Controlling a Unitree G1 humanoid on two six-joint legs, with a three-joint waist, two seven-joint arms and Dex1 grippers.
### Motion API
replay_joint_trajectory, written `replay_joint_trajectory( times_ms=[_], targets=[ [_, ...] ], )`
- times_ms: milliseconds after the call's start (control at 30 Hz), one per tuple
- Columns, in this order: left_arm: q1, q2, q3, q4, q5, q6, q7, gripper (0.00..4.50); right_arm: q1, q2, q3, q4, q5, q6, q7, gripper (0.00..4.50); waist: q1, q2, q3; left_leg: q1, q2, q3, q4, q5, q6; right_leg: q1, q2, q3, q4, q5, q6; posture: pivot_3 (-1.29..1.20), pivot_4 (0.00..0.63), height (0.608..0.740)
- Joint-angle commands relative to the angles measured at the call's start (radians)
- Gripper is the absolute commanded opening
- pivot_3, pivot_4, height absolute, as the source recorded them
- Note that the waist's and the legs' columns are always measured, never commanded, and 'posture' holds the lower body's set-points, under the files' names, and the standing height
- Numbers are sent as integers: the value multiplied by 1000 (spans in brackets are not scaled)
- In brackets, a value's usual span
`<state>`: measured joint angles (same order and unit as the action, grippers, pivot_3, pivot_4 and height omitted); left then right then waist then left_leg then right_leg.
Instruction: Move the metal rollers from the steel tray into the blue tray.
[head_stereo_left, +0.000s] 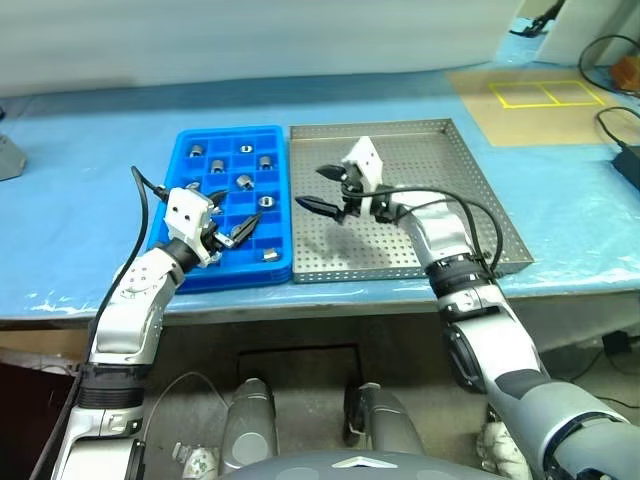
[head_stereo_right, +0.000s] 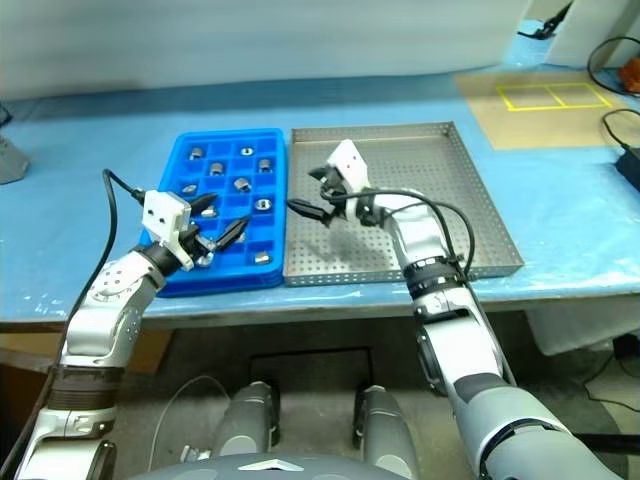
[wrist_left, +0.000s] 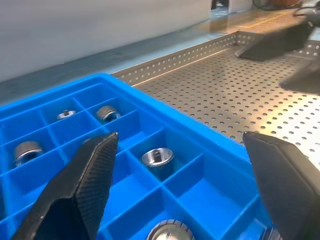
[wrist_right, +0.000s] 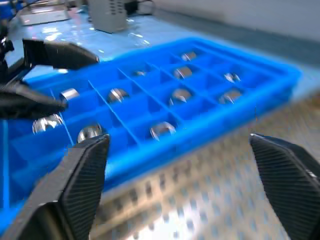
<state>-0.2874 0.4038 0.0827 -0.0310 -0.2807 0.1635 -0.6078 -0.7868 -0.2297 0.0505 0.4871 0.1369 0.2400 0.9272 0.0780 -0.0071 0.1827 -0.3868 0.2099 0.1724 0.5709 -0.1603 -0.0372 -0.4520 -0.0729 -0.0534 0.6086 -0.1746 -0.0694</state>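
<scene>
Rollers (head_stereo_left: 244, 181) lie in several cells of the blue tray (head_stereo_left: 282, 205), one per cell, as far as I can see. The steel tray (head_stereo_left: 470, 190) stands just beside it on the surface (head_stereo_left: 80, 180), and its dotted floor looks bare where it is visible. The right hand (head_stereo_left: 327, 190) hovers over the steel tray near its edge by the blue tray, fingers spread wide and holding nothing. The left hand (head_stereo_left: 228, 225) is over the near part of the blue tray, also wide open and empty.

I judge the task is almost or fully done. A good next step is to check the steel tray for a remaining roller before reaching. If one is found, the hand should come down straight over it and close gently, because such a small round piece can roll away on the metal floor.

The right arm covers part of the steel tray floor, so a roller could hide there. The near cells under the left hand are partly covered too.
</scene>
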Motion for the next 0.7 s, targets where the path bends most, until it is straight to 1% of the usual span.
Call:
replay_joint_trajectory(
  times_ms=[33,100,167,300,467,700],
  targets=[
    [-48,-15,-26,47,-5,-59,-51,4353,50,-36,-27,-146,38,22,-19,4499,-18,0,0,0,0,0,0,0,0,0,0,0,0,0,0,-139,150,740],
    [-80,-24,-48,103,17,-80,-65,4353,93,-62,-51,-179,39,20,-57,4499,-33,0,0,1,0,0,0,0,0,0,0,0,0,0,0,-167,150,740],
    [-98,-26,-75,139,34,-97,-88,4353,117,-79,-65,-207,63,37,-56,4499,-44,0,0,2,0,0,0,0,0,1,0,0,0,0,1,-183,150,740],
    [-124,-42,-85,178,28,-117,-112,4353,89,-74,-77,-139,54,-15,-99,4499,-66,0,0,2,-1,0,1,0,0,1,0,1,0,-1,4,-197,150,740],
    [-141,-51,-81,225,38,-142,-115,4353,44,-73,-65,-49,26,-72,-141,4499,-66,0,0,2,-1,0,1,0,0,1,0,1,0,0,2,-169,150,740],
    [-134,-57,-67,331,43,-229,-123,4353,15,-66,-55,8,36,-97,-116,4499,-63,0,0,1,-1,0,1,0,1,1,0,1,-1,1,1,-137,150,740]
  ],
)
